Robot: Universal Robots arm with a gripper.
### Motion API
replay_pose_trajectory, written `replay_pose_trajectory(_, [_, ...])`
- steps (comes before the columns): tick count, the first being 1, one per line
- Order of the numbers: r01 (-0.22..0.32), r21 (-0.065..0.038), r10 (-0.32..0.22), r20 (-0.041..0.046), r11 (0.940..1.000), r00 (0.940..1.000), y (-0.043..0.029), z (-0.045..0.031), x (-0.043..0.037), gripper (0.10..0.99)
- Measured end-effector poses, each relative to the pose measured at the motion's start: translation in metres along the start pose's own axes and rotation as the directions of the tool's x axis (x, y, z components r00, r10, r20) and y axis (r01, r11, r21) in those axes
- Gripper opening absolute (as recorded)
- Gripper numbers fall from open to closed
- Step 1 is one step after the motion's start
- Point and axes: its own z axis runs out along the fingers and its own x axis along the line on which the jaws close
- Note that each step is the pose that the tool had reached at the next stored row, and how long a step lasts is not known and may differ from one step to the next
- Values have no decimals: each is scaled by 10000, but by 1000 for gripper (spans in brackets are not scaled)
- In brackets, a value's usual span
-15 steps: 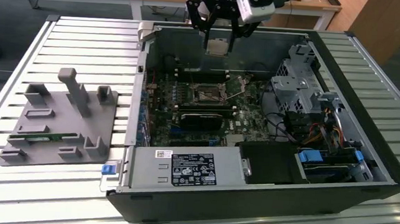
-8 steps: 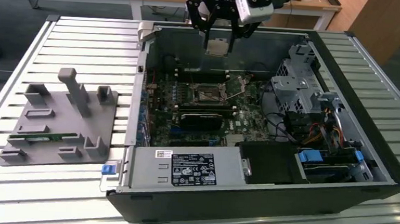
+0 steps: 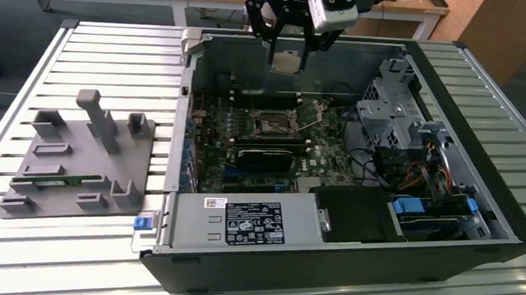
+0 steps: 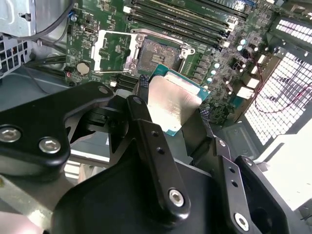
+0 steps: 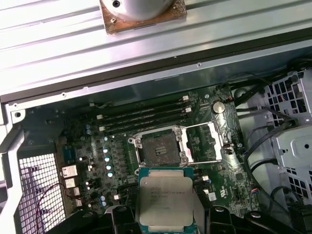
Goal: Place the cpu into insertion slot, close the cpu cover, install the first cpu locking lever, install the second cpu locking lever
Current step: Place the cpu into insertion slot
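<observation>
My gripper point(image 3: 287, 58) hangs over the far part of the open computer case, shut on the cpu point(image 3: 287, 62), a flat silvery square chip. In both wrist views the cpu point(image 4: 171, 105) point(image 5: 165, 197) sits between the two black fingers point(image 4: 146, 126), its edges pinched. The insertion slot point(image 3: 269, 124) point(image 4: 158, 51) point(image 5: 158, 147) lies below on the green board, its dark centre bare. The cpu cover point(image 5: 218, 140) point(image 4: 127, 58) is swung open beside the slot. The cpu is well above the slot and apart from it.
Black memory modules point(image 5: 141, 114) lie close beside the slot. In the case, a drive cage point(image 3: 393, 114) with cables stands on the exterior view's right and a power supply point(image 3: 249, 222) at the near wall. A grey fixture plate point(image 3: 79, 157) rests on the slatted table point(image 3: 113, 49).
</observation>
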Motion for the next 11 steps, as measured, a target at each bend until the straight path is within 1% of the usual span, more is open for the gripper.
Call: replay_pose_trajectory(11, [-447,4,447,44,9990,9990,-1,6,0,525])
